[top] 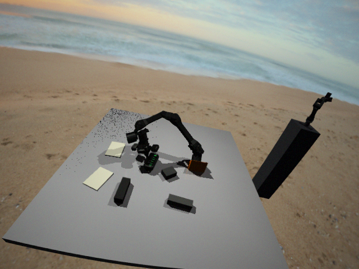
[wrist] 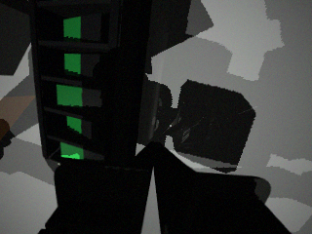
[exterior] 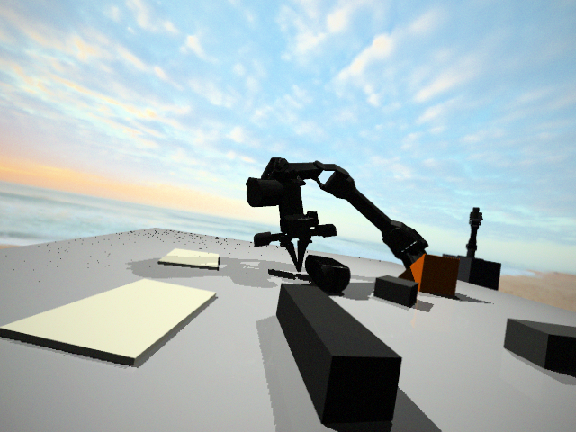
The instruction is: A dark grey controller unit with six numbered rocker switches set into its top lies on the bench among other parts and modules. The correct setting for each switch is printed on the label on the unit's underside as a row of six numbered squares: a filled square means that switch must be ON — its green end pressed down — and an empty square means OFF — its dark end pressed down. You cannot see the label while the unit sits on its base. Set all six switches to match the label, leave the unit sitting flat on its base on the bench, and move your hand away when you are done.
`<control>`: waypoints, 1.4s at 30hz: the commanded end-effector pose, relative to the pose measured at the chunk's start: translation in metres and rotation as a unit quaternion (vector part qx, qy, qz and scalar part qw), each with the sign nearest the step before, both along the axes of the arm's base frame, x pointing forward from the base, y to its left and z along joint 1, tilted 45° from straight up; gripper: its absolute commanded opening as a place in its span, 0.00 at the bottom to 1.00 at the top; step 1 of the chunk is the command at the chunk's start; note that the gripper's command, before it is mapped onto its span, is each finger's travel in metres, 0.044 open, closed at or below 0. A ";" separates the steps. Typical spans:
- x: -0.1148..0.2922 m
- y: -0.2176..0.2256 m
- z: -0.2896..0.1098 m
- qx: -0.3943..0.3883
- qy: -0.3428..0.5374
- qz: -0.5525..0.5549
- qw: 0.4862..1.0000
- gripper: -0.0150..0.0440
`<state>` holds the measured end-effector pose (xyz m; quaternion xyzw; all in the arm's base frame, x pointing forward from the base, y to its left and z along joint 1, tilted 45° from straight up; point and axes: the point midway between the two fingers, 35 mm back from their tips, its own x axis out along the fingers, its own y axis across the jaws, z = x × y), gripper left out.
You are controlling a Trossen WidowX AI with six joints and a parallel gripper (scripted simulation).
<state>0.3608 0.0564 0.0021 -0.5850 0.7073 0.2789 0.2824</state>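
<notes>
The dark grey controller unit (top: 151, 162) (exterior: 328, 274) (wrist: 122, 73) lies near the middle of the bench (top: 145, 231). It fills the left of the wrist view, and several of its rocker switches (wrist: 69, 95) show green ends. My gripper (top: 142, 159) (exterior: 299, 268) (wrist: 154, 146) is shut on nothing and points straight down. Its tips are low over the bench, right beside the unit's long side. I cannot tell whether they touch the unit. The label on the underside is hidden.
Two cream plates (top: 115, 149) (top: 98, 177) lie to the left. A long black block (top: 122, 189) (exterior: 335, 344), a small dark block (top: 169, 172) (exterior: 395, 289) and a flat dark block (top: 179, 202) lie in front. An orange box (top: 197, 166) sits at the arm's base. A black pillar (top: 285, 157) stands off the bench.
</notes>
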 end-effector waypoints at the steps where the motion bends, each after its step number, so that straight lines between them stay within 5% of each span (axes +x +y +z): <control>1: -0.003 -0.001 -0.001 -0.002 0.002 0.002 1.000 0.25; 42: -0.036 -0.001 -0.006 -0.002 0.003 0.002 1.000 0.25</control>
